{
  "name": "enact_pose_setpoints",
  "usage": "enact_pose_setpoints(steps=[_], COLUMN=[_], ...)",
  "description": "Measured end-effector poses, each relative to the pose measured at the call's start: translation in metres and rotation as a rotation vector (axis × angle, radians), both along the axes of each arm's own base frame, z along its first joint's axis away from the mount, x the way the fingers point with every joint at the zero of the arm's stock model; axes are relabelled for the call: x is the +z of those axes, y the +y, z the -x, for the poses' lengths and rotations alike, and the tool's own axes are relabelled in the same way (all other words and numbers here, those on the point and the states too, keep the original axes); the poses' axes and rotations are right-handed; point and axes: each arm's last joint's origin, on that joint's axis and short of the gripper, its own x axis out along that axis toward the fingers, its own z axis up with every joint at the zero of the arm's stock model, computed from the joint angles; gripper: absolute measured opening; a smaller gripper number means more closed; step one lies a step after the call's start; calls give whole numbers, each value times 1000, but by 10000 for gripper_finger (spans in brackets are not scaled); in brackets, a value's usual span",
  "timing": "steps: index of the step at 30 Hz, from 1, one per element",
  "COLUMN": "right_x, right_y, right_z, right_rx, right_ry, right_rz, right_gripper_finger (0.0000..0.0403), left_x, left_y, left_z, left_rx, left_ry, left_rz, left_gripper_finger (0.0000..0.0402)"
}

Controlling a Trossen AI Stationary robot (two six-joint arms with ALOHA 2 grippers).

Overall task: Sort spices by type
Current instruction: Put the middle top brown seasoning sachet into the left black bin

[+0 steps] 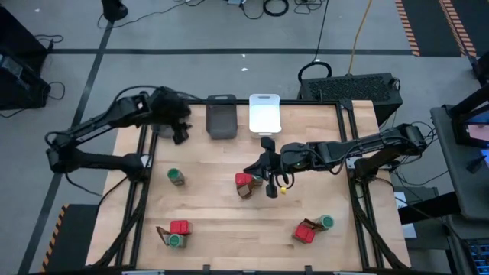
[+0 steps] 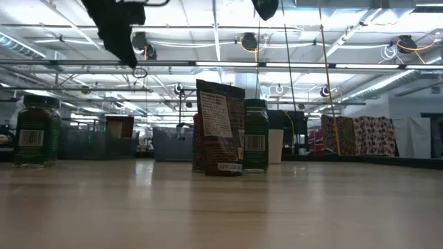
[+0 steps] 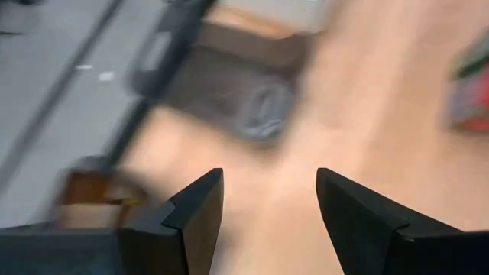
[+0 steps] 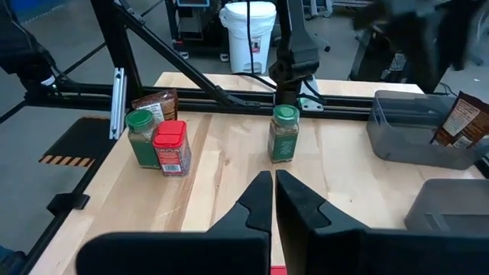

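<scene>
The spices stand in groups on the table. A red tin (image 1: pixel 243 180) with a brown packet (image 1: pixel 245 192) is in the middle, and a lone green-lidded jar (image 1: pixel 176 177) is to the left. One tin, jar and packet cluster (image 1: pixel 176 234) is near the front left, another (image 1: pixel 313 228) near the front right. My right gripper (image 1: pixel 269 186) (image 4: pixel 273 179) hovers shut just right of the middle tin. My left gripper (image 1: pixel 181 130) (image 3: pixel 267 183) is open, high over the far-left corner. There a brown packet (image 4: pixel 461 119) stands up out of a grey bin (image 4: pixel 412 139).
A dark grey bin (image 1: pixel 221 116) and a white bin (image 1: pixel 265 113) sit along the far edge. Another grey bin lies mostly under my left arm. A small yellow piece (image 1: pixel 283 189) is part of my right gripper. Bare wood (image 1: pixel 229 229) spreads between the groups.
</scene>
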Motion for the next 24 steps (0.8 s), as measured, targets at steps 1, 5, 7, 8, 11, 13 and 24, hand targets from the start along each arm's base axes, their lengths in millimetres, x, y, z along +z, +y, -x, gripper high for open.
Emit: enact_pose_setpoints(steps=[1, 5, 7, 8, 11, 13, 24], right_x=[0, 0, 0, 0, -3, -5, 4], right_y=[-1, -2, -2, -2, -2, -3, 8], right_z=[0, 0, 0, 0, 1, 3, 38], right_rx=[-1, -4, -2, -2, -7, -17, -28], right_ry=[0, 1, 2, 5, 36, 69, 219], right_rz=[3, 5, 4, 5, -10, -37, -152], right_gripper_finger=[0, 0, 0, 0, 0, 0, 0], left_x=[0, 1, 3, 4, 10, 15, 9], left_y=[-6, -28, -39, -44, -59, -67, -102], left_z=[-3, -16, -25, -29, -40, -45, -75], left_rx=[-16, -90, -138, -165, -234, -264, -332], left_ry=[-20, -67, -122, -149, -241, -300, -504], left_rz=[32, 106, 124, 126, 128, 131, 189], left_gripper_finger=[215, 215, 215, 215, 215, 215, 215])
